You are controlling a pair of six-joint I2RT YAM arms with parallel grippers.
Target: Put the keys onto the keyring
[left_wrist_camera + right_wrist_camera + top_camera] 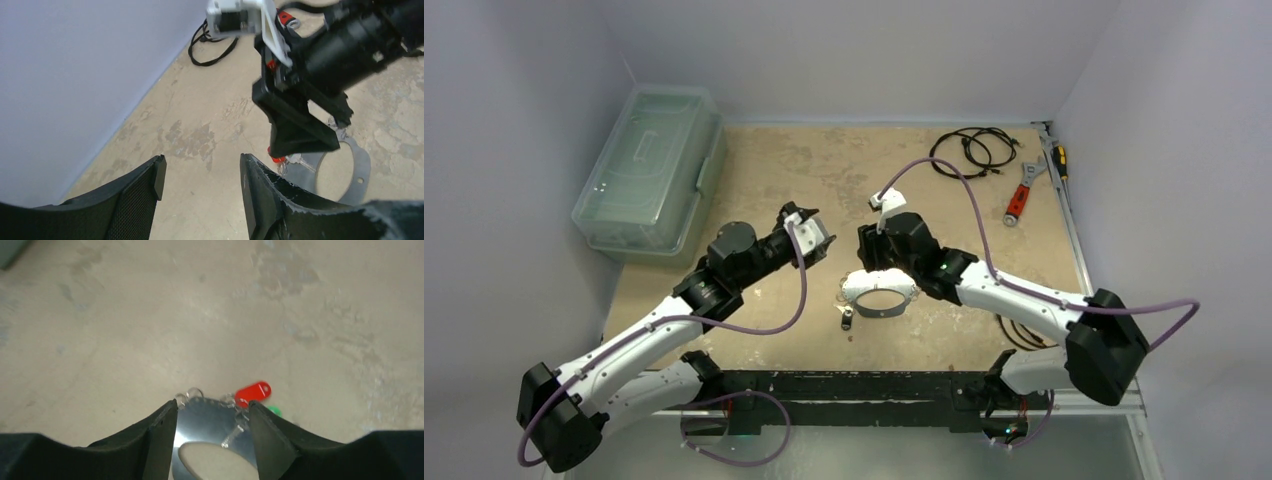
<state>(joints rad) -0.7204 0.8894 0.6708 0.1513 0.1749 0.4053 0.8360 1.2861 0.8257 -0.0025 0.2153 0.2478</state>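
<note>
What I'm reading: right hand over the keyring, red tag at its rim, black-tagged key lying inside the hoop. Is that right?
Not quite. The black-tagged key lies outside the hoop, on the table beside the keyring on the left arm's side; the top view shows it. The rest holds: the right hand is over the keyring and the red tag sits at its rim.

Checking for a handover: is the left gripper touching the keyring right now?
Apart. The top view shows a stretch of bare table between the open left gripper and the keyring.
</note>
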